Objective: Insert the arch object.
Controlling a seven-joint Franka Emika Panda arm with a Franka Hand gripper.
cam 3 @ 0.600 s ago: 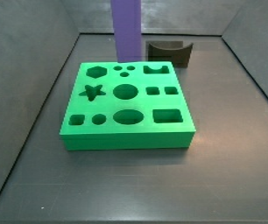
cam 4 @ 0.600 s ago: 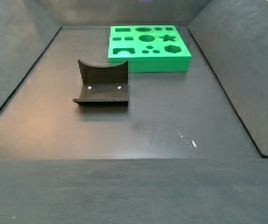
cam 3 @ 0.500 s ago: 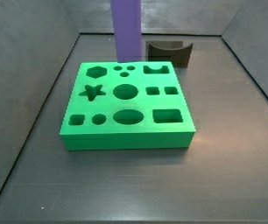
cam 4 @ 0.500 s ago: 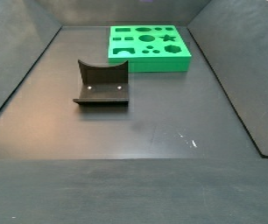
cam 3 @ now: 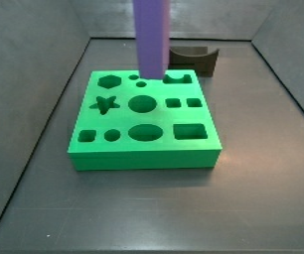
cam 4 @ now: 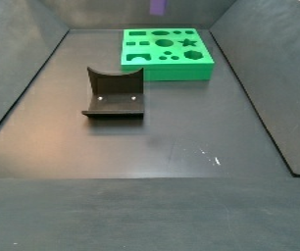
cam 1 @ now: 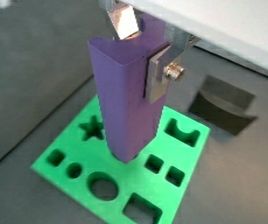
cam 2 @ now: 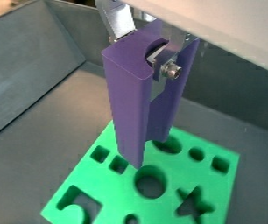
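Observation:
The arch object (cam 1: 127, 96) is a tall purple bar with a rounded groove down one side, arch-shaped in cross-section. My gripper (cam 1: 143, 48) is shut on its upper end and holds it upright; it shows the same way in a wrist view (cam 2: 144, 48). In a side view the bar (cam 3: 151, 35) hangs over the back row of the green board (cam 3: 148, 149), its lower end just left of the arch-shaped hole (cam 3: 179, 77). In a side view only the bar's tip (cam 4: 158, 6) shows above the board (cam 4: 205, 71). The gripper itself is out of both side views.
The dark fixture (cam 3: 195, 58) stands behind the board's right back corner; it also shows in a side view (cam 4: 114, 93) and a wrist view (cam 1: 224, 105). Grey walls enclose the dark floor (cam 4: 153, 147). The board has several other shaped holes.
The purple bar has moved from behind the board to over its back row, slightly right and lower. Its tip now shows in the side view where it was out of frame.

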